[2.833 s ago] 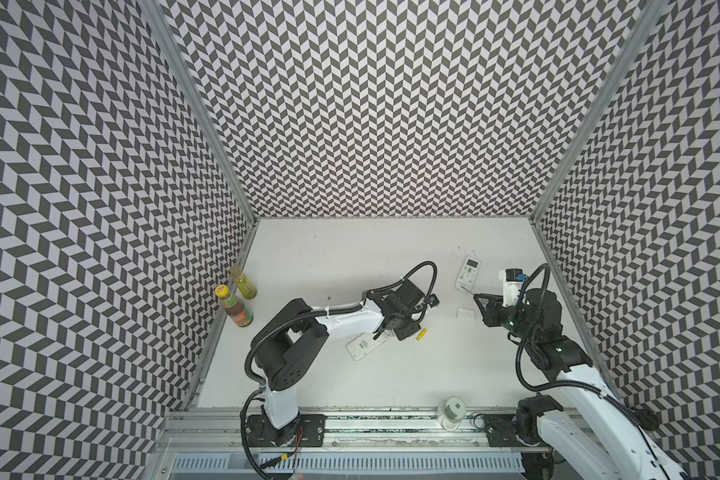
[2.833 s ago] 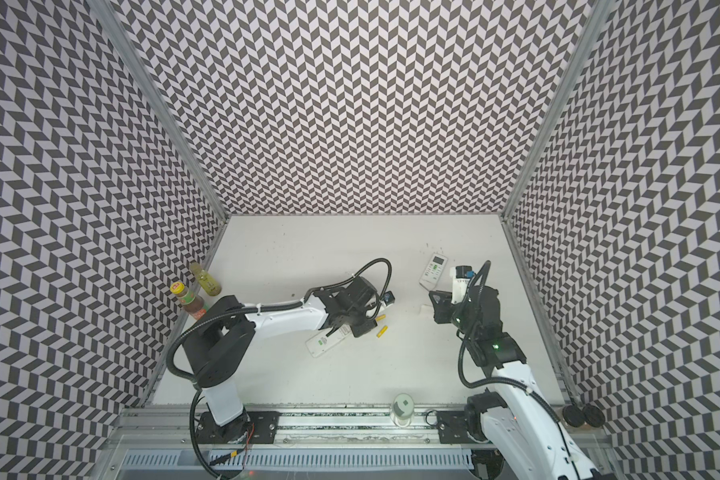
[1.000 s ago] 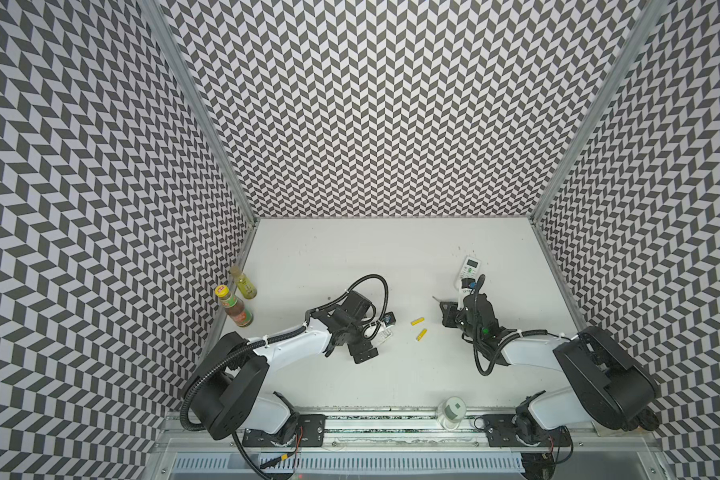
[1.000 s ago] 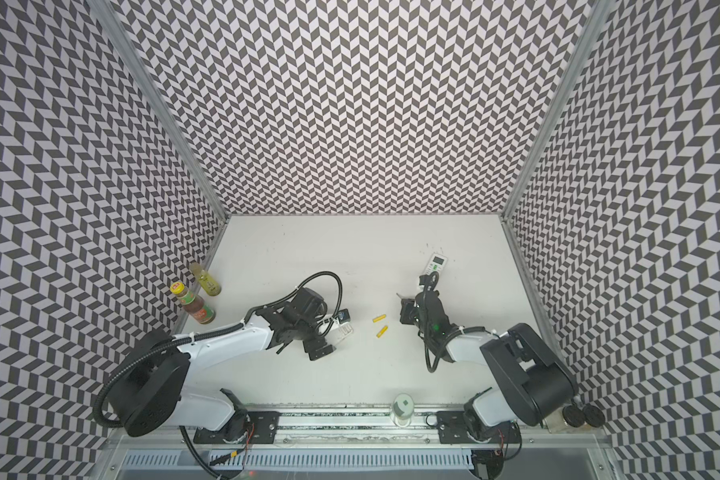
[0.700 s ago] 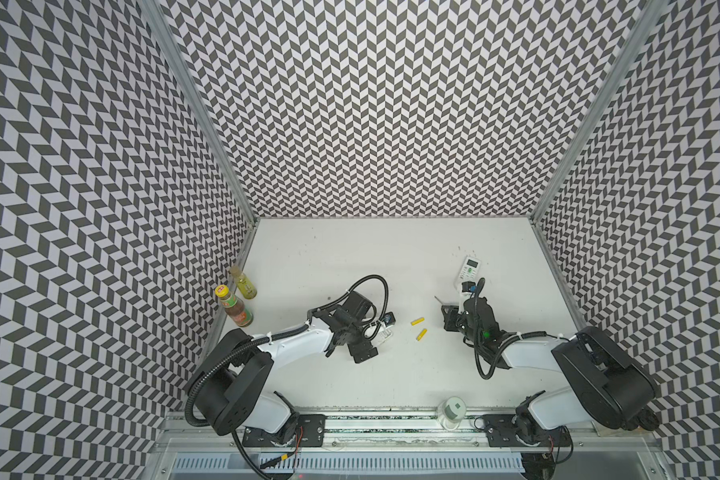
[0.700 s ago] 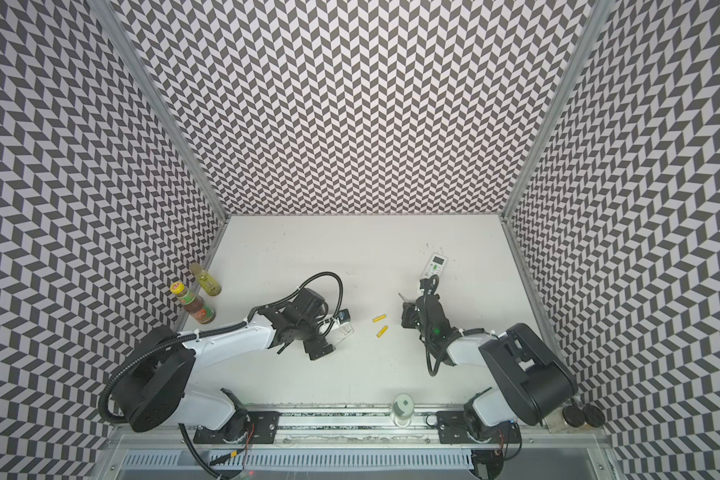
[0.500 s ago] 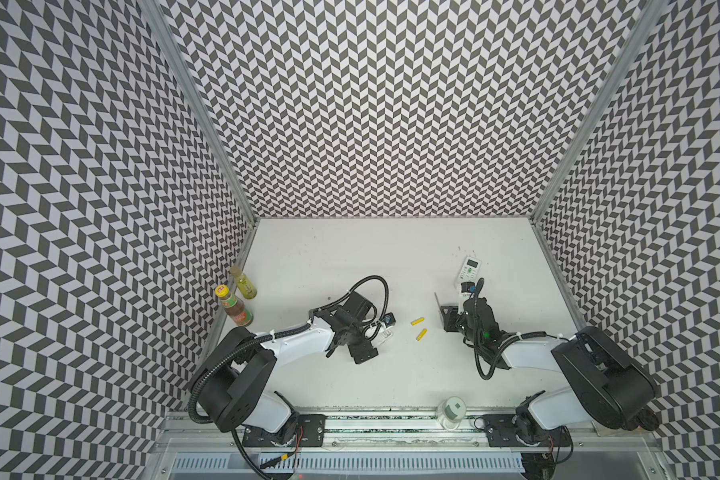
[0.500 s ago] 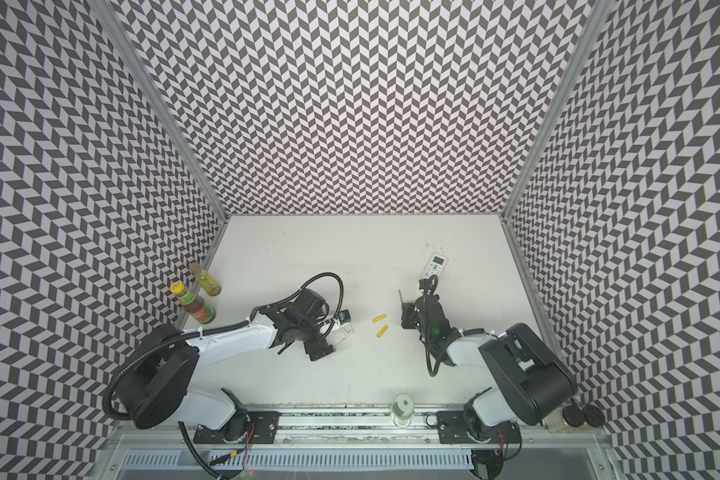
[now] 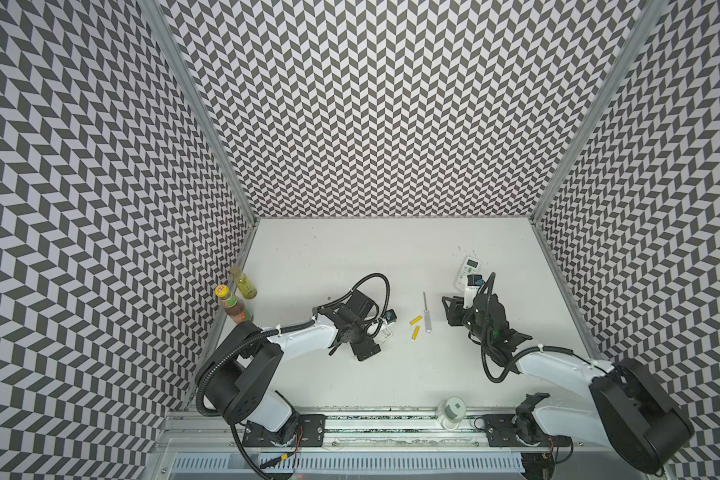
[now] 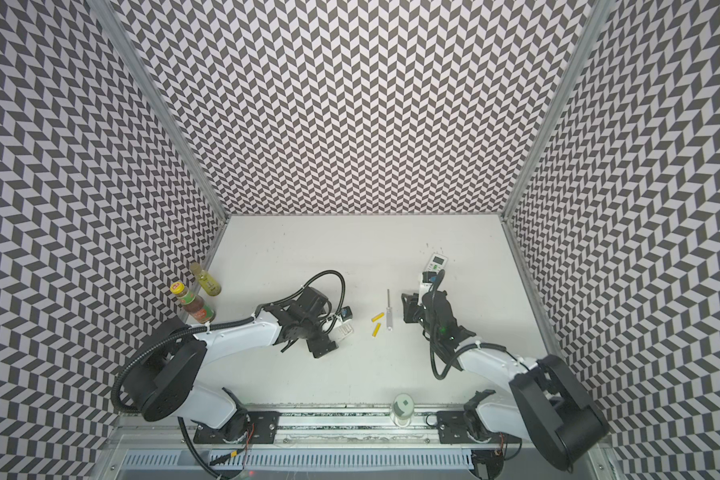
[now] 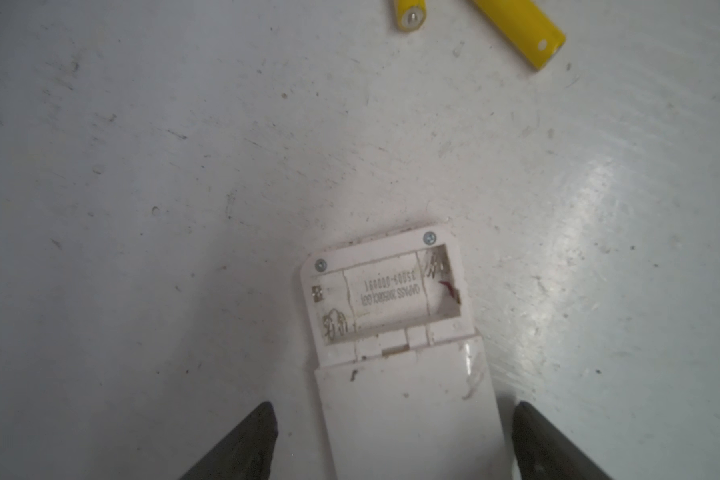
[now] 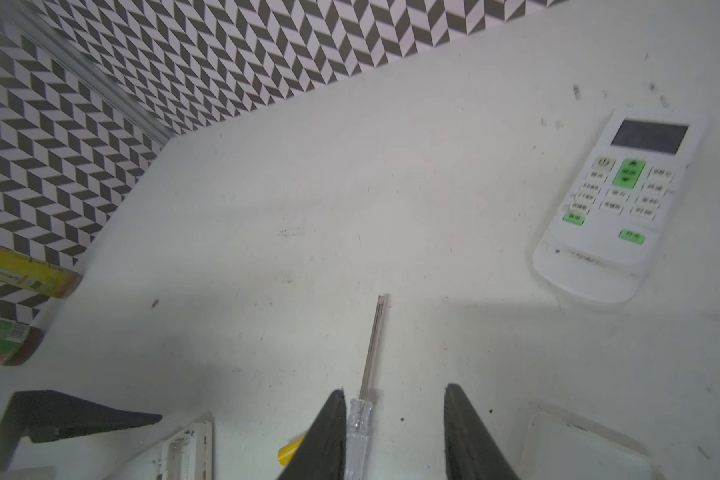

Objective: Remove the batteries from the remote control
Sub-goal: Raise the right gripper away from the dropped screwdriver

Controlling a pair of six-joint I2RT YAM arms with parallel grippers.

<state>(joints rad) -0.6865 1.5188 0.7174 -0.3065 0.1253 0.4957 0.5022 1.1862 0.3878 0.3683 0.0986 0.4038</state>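
The left arm (image 9: 300, 345) lies low over the table (image 9: 350, 257), stretched from its base at the front toward the middle. The left gripper (image 11: 393, 405) looks down on the remote control (image 11: 404, 415), which lies with its back side up. Its jaws are wide apart, one at each side of the remote body, and they do not clamp it. The battery compartment (image 11: 385, 293) is open and empty. Two yellow batteries (image 9: 415, 320) lie loose on the table near this remote, between the two grippers.

The right arm (image 9: 558, 368) is low too, and its forearm reaches from the front right toward the middle. The right gripper (image 12: 395, 390) is close above the table, jaws partly open, gripping nothing. The screwdriver (image 12: 371, 365) lies flat, its clear handle clear of both fingers. A second remote (image 12: 616, 203) lies face-up nearer the back wall.
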